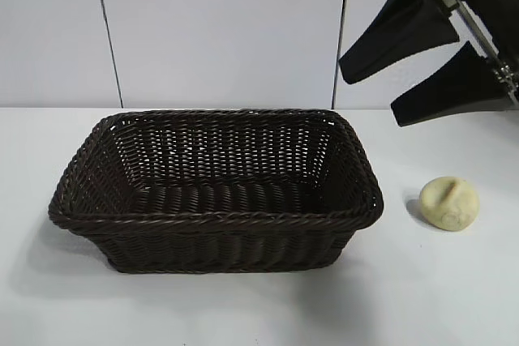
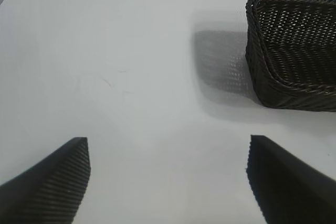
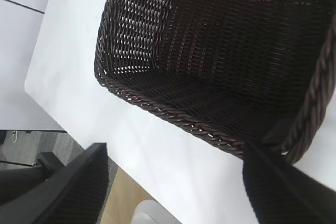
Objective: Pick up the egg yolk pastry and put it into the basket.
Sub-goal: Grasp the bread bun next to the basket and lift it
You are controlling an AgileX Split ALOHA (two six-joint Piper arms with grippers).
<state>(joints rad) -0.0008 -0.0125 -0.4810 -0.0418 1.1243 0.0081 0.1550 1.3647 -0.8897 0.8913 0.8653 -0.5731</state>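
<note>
Right gripper (image 1: 396, 80) raised, jaws apart; left gripper (image 2: 168, 174) likewise agape.

A white table (image 1: 243, 313) stands before a pale panelled wall (image 1: 219, 30) crossed by 2 dark seams

Large rectangular dark woven wicker basket (image 1: 215, 188) at centre of white table (image 1: 454, 297); small pale rounded egg yolk pastry (image 1: 449, 202) on table, right of basket, apart.

Probably a lab: bare white table (image 1: 243, 313), panelled wall (image 1: 219, 30).
</note>
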